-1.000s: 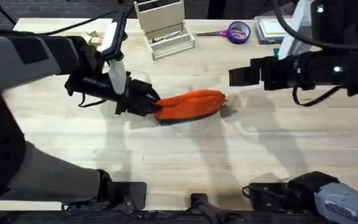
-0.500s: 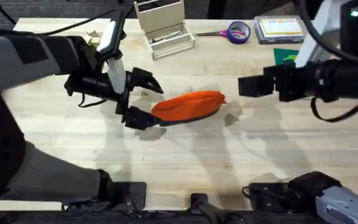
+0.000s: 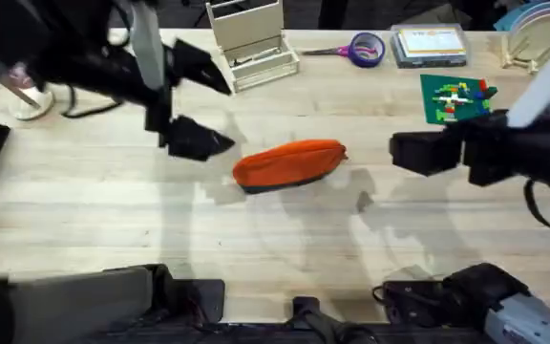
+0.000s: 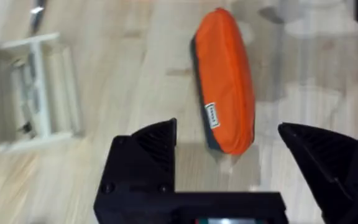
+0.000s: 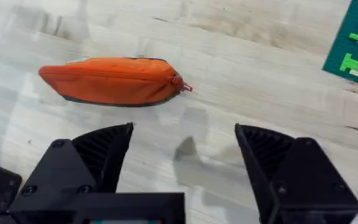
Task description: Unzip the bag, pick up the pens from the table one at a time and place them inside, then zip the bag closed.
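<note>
A: Well, the bag [image 3: 289, 163] lies flat near the middle of the table [image 3: 256, 248], long axis running left to right, with the left gripper [image 3: 197, 100] up and off its left end, fingers spread wide and holding nothing.

B: And the right gripper [image 3: 418, 153] is off the other end, jaws parted too, empty, a clear gap of bare wood between it and the bag. From the right wrist, the zip pull [image 5: 183, 86] pokes out at the end facing that gripper.

A: So the right arm is nearer the pull. The zip looks closed along the top, though I wouldn't swear to it from here.

B: The count, then: one bag, two grippers. Pens? I can't pick out any on the table right now.

A: Nor me. One pair of scissors [image 3: 356, 48] at the far edge, apart from the bag.
</note>
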You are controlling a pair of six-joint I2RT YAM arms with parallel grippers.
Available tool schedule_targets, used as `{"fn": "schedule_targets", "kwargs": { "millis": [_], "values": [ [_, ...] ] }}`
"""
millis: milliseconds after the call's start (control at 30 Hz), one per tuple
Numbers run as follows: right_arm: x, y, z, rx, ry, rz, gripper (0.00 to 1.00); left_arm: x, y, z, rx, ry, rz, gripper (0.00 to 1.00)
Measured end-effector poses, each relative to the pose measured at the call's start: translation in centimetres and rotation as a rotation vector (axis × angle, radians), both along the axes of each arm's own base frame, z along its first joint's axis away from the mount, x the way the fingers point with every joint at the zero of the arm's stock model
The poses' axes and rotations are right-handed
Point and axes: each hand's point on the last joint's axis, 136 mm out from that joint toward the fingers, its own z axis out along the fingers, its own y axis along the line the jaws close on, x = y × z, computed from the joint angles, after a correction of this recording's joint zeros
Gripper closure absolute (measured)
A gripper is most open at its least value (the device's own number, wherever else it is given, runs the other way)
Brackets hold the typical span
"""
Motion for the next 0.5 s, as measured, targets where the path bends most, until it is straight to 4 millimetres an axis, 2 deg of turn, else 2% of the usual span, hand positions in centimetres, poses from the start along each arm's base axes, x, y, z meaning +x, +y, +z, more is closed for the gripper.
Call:
{"fn": "schedule_targets", "kwargs": {
  "millis": [133,267,500],
  "values": [
    [-0.9,-0.3,0.7,0.009,-0.030,0.001,0.004,0.2,1.1,2.7,0.074,-0.006,0.128,0.006],
    [-1.6,-0.5,1.6,0.021,-0.074,0.001,0.004,-0.5,2.3,4.9,0.136,0.014,0.297,0.006],
    [-2.4,-0.7,2.6,0.035,-0.126,0.003,0.004,-4.5,3.0,6.4,0.169,0.095,0.447,0.006]
  ]
}}
